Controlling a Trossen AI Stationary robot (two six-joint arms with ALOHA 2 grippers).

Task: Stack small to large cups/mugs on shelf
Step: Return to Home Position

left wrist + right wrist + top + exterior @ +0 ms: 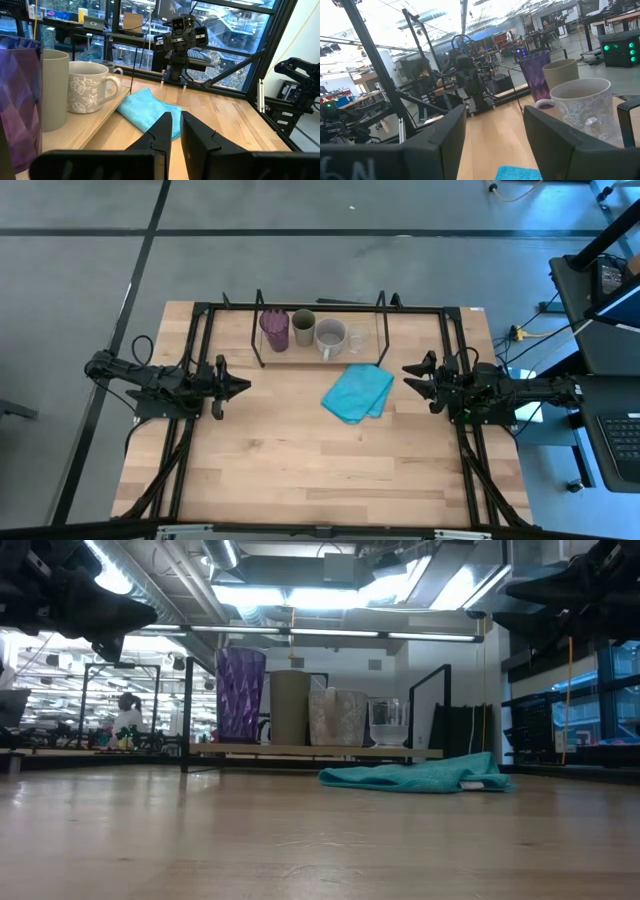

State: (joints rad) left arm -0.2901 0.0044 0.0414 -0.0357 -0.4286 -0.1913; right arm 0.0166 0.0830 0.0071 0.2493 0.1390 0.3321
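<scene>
The shelf, a low black wire rack on a light wooden base, stands at the table's far middle. On its base stand, in a row from left to right, the purple tumbler, the olive-green cup, the grey handled mug and the small clear glass. The low view shows them upright: tumbler, cup, mug, glass. My left gripper hangs shut and empty, left of the shelf. My right gripper hangs open and empty, right of it.
A folded turquoise cloth lies on the table in front of the shelf's right end, between the two grippers. The black table frame runs around the far part of the table. Bare wood lies toward the near edge.
</scene>
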